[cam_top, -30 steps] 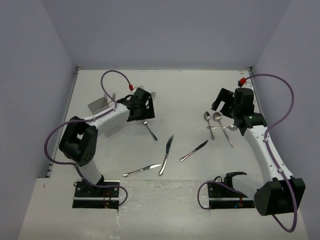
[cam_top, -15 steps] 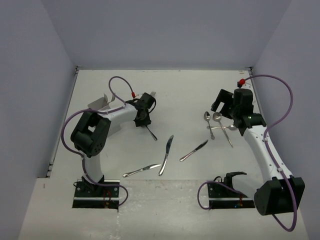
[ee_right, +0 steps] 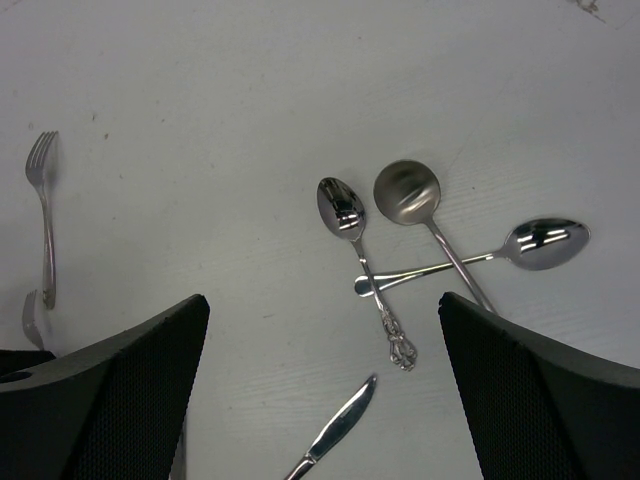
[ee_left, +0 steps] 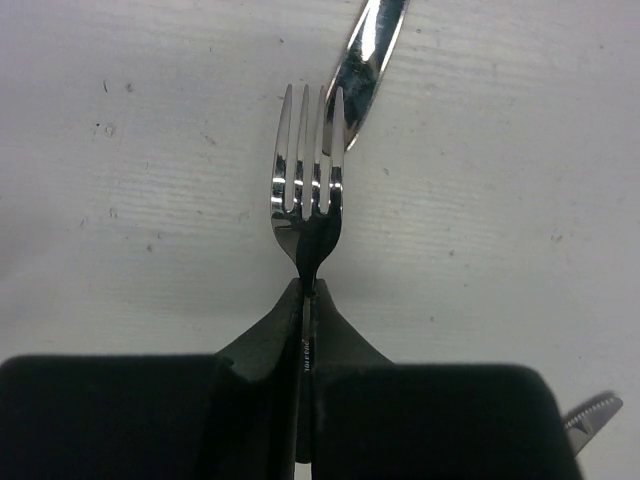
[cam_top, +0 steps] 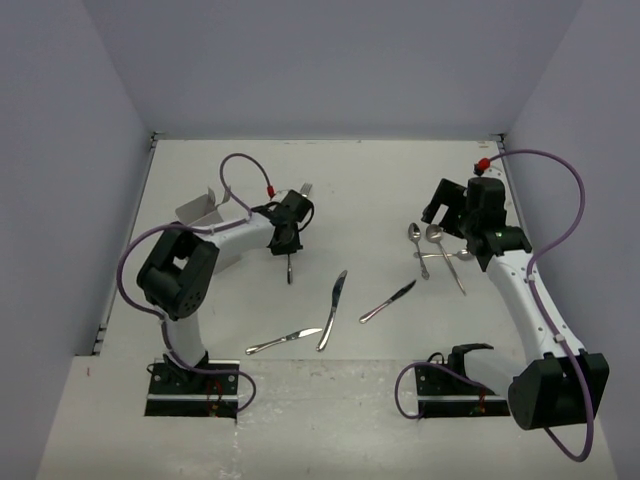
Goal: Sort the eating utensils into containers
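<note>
My left gripper point(cam_top: 287, 243) is shut on the handle of a silver fork point(ee_left: 308, 190), whose tines point away from the closed fingers point(ee_left: 270, 335); the same fork point(cam_top: 290, 267) sticks out toward the near side. The light grey container point(cam_top: 198, 210) stands behind my left arm, mostly hidden by it. Three spoons point(ee_right: 342, 208) point(ee_right: 407, 190) point(ee_right: 545, 243) lie crossed below my open right gripper point(ee_right: 322, 300), which holds nothing. A knife point(ee_right: 340, 430) lies nearer.
Three knives lie mid-table: one point(cam_top: 333, 310) upright, one point(cam_top: 387, 301) slanted, one point(cam_top: 283, 341) near the front edge. A fork point(ee_right: 45, 215) shows at the left edge of the right wrist view. Purple cables loop over both arms. Grey walls enclose the table.
My left gripper came down to the fork and closed on its handle. The fork turned from slanted to pointing at the near side. The right arm stayed still.
</note>
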Controlling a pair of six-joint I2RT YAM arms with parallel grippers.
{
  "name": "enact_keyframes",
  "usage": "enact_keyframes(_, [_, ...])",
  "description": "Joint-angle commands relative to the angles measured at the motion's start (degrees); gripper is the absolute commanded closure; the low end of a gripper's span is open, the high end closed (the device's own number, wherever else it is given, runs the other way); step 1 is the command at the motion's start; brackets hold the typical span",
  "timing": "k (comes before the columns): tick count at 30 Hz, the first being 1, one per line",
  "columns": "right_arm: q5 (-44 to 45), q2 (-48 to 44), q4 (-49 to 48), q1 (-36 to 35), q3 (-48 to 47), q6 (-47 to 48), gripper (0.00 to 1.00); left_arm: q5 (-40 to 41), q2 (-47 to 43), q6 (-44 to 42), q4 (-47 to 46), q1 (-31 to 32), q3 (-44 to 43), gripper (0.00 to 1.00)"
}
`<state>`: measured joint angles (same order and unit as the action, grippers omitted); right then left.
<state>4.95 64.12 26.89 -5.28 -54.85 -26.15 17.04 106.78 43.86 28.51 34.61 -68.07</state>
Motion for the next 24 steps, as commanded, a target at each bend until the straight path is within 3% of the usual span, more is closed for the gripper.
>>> enact_keyframes(1, [0.32, -1.54, -2.11, 0.09, 0.44, -1.01, 0.01, 1.51, -8.5, -7.19, -6.96, 1.42, 3.19, 1.0])
enact_keyframes(7, [0.5, -2.33, -2.37, 0.09, 0.71, -0.83, 0.01, -3.94, -25.98, -22.73, -24.01, 1.42, 10.32, 1.0])
enact_keyframes(9, [0.85, -2.68, -2.46, 0.09, 0.89, -0.74, 0.01, -3.15, -28.9, -26.87, -28.23, 1.25, 11.38, 1.0])
enact_keyframes(13, [0.68, -3.12, -2.99, 0.09, 1.06, -0.57, 0.01, 4.31, -34.61, -44.85, -38.41, -0.93, 11.12, 1.0])
enact_keyframes(15, [0.32, -3.03, -3.16, 0.09, 0.89, -0.48, 0.01, -1.27, -35.85, -50.16, -41.5, -6.79, 10.77, 1.0])
enact_keyframes(20, [1.11, -2.51, -2.9, 0.09, -0.61, 0.13, 0.01, -30.33, -40.07, -61.16, -53.81, -22.37, 16.73, 1.0])
enact_keyframes(24, [2.69, -1.98, -2.38, 0.18, -0.61, 0.57, 0.01, -44.79, -39.29, -66.36, -50.76, -33.52, 17.01, 1.0])
